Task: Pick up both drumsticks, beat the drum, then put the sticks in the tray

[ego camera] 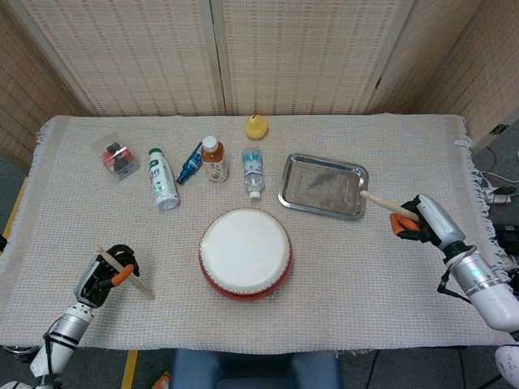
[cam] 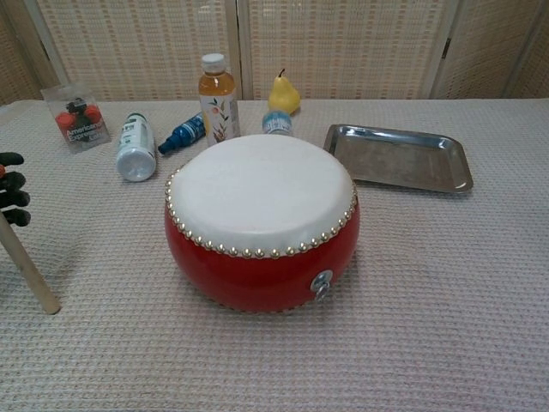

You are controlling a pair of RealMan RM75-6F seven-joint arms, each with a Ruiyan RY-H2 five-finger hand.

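Both sticks are in hand; the drum (ego camera: 245,253) sits centre-front on the tabletop (ego camera: 389,275), with neither stick over it.

Left hand (ego camera: 104,277): low at the front-left corner, fingers wrapped around the left drumstick (ego camera: 128,272). The stick runs diagonally through the fist, one end pointing toward the drum and resting on or just above the cloth; the chest view shows its lower end (cam: 33,276) down at cloth level. It is gripped near its middle. Well apart from the drum.

Right hand (ego camera: 418,220): at the right side, closed around the right drumstick (ego camera: 379,202). The free end points left and lies over or at the near right edge of the tray (ego camera: 323,186); I cannot tell whether it touches the rim. Not visible in the chest view.

Judgement: pick-up done; whether the drum has been beaten cannot be read here. The right stick is already lined up with the tray, so deposit looks close on that side. The left stick has the drum between it and the tray.

Clutter behind the drum: 3 bottles (ego camera: 162,178), a blue item (ego camera: 190,164), a pear (ego camera: 256,126), a clear box (ego camera: 116,156). All are clear of the working path.
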